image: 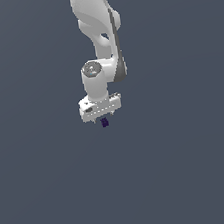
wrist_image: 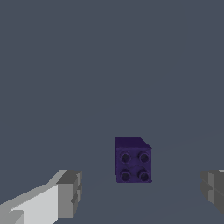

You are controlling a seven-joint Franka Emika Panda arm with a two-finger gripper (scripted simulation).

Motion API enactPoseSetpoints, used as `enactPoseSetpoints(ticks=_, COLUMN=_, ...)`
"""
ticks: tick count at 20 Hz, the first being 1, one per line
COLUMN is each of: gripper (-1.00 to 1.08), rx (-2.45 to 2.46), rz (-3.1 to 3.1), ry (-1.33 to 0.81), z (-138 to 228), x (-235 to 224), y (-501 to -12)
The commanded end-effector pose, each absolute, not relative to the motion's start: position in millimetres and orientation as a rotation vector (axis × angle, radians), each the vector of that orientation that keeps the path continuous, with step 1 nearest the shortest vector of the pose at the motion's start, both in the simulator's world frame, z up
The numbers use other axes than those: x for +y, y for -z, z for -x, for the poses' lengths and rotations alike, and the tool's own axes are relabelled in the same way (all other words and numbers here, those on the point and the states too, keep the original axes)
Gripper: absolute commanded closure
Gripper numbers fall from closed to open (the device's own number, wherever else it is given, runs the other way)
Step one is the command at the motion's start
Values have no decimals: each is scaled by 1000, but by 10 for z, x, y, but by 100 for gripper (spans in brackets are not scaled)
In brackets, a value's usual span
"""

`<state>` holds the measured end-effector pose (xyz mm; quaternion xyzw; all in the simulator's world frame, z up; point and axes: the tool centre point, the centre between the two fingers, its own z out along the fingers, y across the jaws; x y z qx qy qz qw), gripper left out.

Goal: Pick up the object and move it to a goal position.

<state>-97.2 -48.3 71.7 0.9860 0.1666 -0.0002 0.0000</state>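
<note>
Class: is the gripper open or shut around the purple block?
Open. In the wrist view the grey fingertips stand wide apart, the block between them, untouched.

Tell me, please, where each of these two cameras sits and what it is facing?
Exterior view: off the arm, its position not on record, facing the white arm and its gripper, with the purple block just below.
Wrist view: on the wrist, looking past the grey fingertips at the purple block between them, untouched.
Both views share the block and the open gripper.
</note>
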Motion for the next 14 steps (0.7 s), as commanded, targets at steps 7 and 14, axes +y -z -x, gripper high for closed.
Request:
enactPoseSetpoints(ticks=7, gripper=-92, rx=528, rz=-3097, ry=0, z=989, x=-480, y=-438)
enactPoseSetpoints(ticks=14, gripper=-92, rx=529, rz=-3097, ry=0, z=989, x=-484, y=-229)
